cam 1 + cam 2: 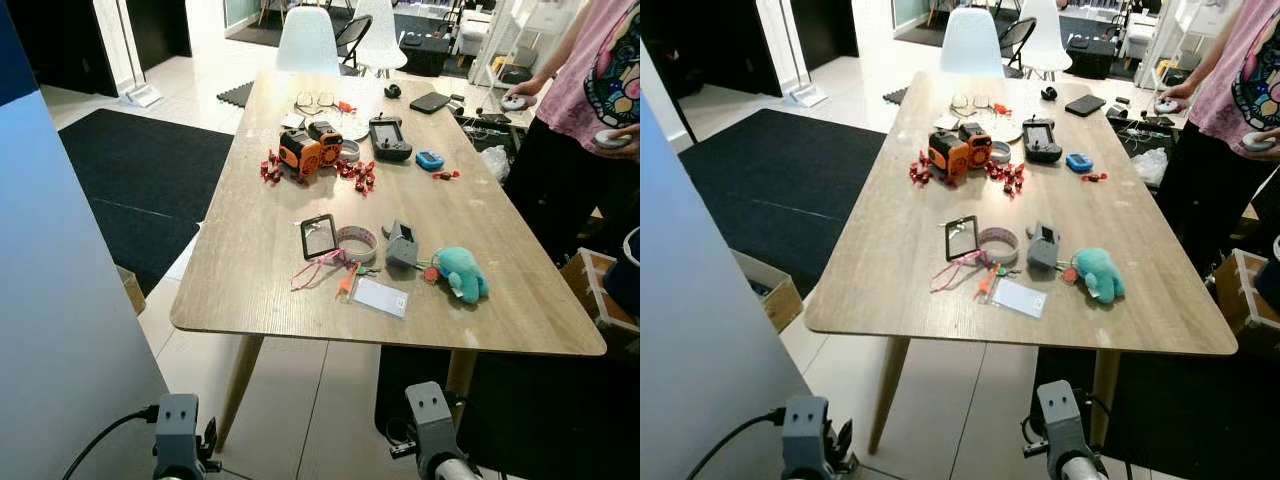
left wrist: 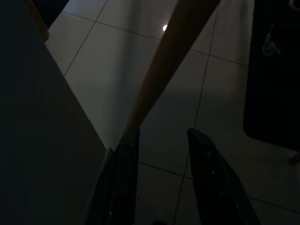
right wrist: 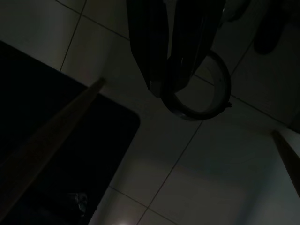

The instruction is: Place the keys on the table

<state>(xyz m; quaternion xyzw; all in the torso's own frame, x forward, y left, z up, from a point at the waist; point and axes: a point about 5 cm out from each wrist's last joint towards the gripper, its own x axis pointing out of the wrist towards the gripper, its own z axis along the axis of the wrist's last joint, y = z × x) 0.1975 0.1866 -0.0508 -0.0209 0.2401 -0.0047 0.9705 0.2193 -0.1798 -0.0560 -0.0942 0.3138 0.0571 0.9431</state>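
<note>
Floor tiles behind hand-held key ring (image 3: 197, 86), dangling.

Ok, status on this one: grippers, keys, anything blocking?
Right gripper shut on key ring, low over floor. Left gripper open, idle. Table ahead, near edge cluttered; person at far right.

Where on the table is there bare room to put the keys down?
The table's left strip, from the near corner up past the phone, is bare. So is the right near edge beyond the teal plush. The middle is crowded: tape roll, card, and farther back the orange toy. The right gripper holds a ring.
</note>
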